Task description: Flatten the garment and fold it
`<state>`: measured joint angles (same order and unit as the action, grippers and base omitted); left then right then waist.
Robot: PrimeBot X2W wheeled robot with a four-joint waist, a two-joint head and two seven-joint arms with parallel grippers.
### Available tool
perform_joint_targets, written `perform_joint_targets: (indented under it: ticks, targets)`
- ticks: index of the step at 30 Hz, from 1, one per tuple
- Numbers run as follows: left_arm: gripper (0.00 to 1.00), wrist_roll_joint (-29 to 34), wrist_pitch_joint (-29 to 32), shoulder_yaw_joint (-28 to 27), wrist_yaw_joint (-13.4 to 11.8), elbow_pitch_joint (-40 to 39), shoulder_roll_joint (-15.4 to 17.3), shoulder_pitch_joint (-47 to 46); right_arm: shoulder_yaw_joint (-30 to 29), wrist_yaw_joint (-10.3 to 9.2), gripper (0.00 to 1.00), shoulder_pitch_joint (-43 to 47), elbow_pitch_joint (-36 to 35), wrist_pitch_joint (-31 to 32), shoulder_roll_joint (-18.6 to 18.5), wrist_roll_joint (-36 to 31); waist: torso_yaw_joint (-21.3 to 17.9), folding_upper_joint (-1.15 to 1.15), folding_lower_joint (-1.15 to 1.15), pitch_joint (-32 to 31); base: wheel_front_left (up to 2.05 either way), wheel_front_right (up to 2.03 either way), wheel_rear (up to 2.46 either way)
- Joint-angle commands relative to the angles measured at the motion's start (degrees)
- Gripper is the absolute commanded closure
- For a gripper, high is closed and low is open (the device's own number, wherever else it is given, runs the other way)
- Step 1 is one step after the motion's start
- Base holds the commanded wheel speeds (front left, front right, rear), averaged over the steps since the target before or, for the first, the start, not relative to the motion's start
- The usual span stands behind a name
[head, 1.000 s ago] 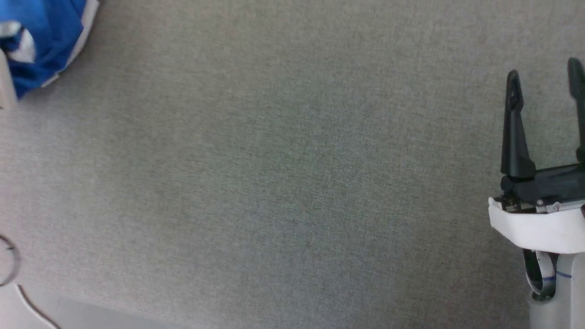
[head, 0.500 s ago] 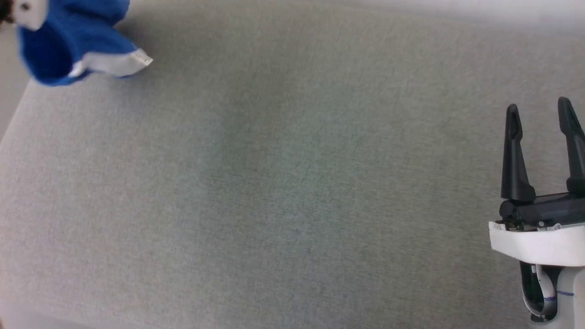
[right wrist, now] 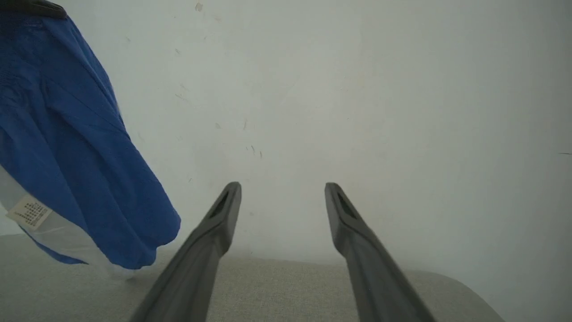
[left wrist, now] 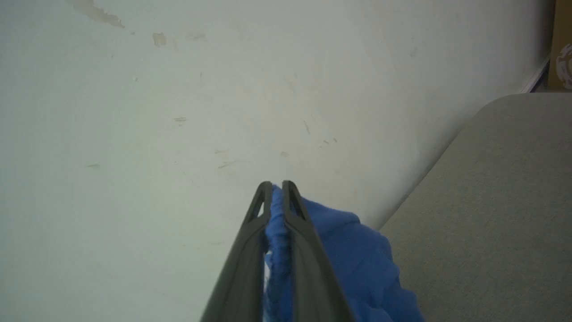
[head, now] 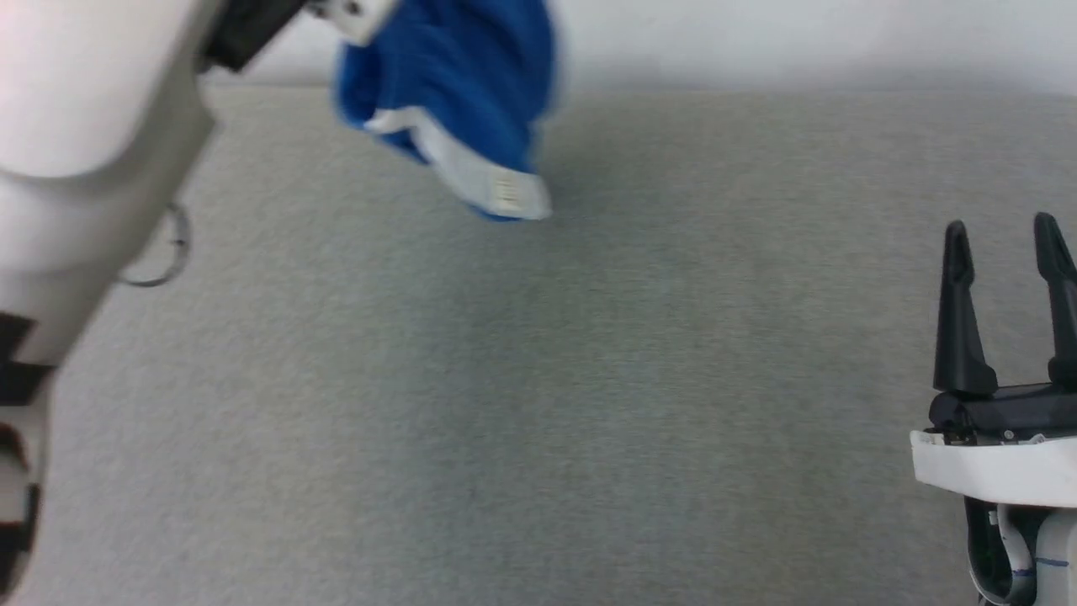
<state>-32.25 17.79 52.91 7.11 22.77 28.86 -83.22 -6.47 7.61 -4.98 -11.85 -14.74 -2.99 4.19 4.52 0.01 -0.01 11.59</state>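
Blue mesh garment (head: 454,76), bunched, white stripe and care tag (right wrist: 29,212) lowest, hanging over far left of grey fabric surface (head: 589,379). Pinched between closed fingers of left gripper (left wrist: 277,185). Top cut off, motion-blurred; print not visible. Right gripper (head: 1001,236) spread apart, empty.

Care tag (right wrist: 29,212) print — too small; unreadable

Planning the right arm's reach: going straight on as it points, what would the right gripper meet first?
Probably the wall, though depth is unclear; the right gripper points past the garment, which hangs aside.
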Motion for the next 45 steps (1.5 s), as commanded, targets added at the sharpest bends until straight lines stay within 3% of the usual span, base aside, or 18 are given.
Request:
perform_joint_targets:
  ticks: [1,6,10,22,31,35,36,40,42,45]
  targets:
    - [1.0,-1.3,-0.9,1.0,0.4,-0.7,-1.8,-0.5,-0.4,-0.12,0.0,0.8,0.2,-0.3,0.1,0.6,-6.1,-0.01,0.01,-2.9,0.0,0.0,0.0]
    - [1.0,-3.6,-3.2,4.7,0.4,-0.7,-6.2,2.7,-0.9,-0.12,0.0,1.4,0.2,-0.3,0.1,0.8,-8.5,-0.01,0.01,-3.0,0.0,0.0,0.0]
    - [1.0,-4.9,-4.7,8.2,0.4,0.8,-7.6,7.8,-1.1,-0.12,0.0,1.5,0.1,-0.3,0.1,0.9,-9.0,-0.01,0.01,-2.7,0.0,0.0,0.0]
    - [1.0,-7.8,-7.5,18.0,0.4,12.9,-6.2,25.6,-0.9,-0.12,0.0,0.6,-0.2,-0.3,0.1,0.3,-6.7,-0.01,0.01,0.3,0.0,0.0,0.0]
    - [1.0,-8.9,-6.8,19.9,0.4,18.6,-6.4,34.2,-0.6,-0.12,0.0,0.6,0.3,-0.3,0.1,-0.1,-5.5,-0.01,0.01,-0.3,0.0,0.0,0.0]
    - [1.0,-9.5,-11.3,18.9,-0.2,20.7,-7.0,35.0,-0.4,-0.12,0.0,1.5,0.8,-0.3,0.1,-0.3,-4.9,-0.01,0.01,-2.0,0.0,0.0,0.0]
    - [0.0,-9.6,-13.5,18.1,-1.0,20.9,-7.3,34.9,-0.4,-0.12,0.0,1.7,0.8,-0.3,0.1,-0.4,-4.7,-0.01,0.01,-2.6,0.0,0.0,0.0]
    - [0.0,-9.8,-24.6,14.0,-5.0,19.6,-8.0,34.9,-0.4,-0.12,0.0,3.1,0.9,-0.3,0.1,-0.6,-4.1,-0.01,0.01,-5.1,0.0,0.0,0.0]
    - [0.0,-8.9,-30.0,12.2,-8.4,18.2,-7.8,35.2,-0.6,-0.12,0.0,3.9,0.9,-0.3,0.1,-0.8,-3.6,-0.01,0.01,-6.1,0.0,0.0,0.0]
    - [0.0,-7.5,-32.6,8.1,-14.1,14.1,-7.5,36.7,-0.8,-0.12,0.0,4.7,0.6,-0.3,0.1,-1.1,-2.8,-0.01,0.01,-7.1,0.0,0.0,0.0]
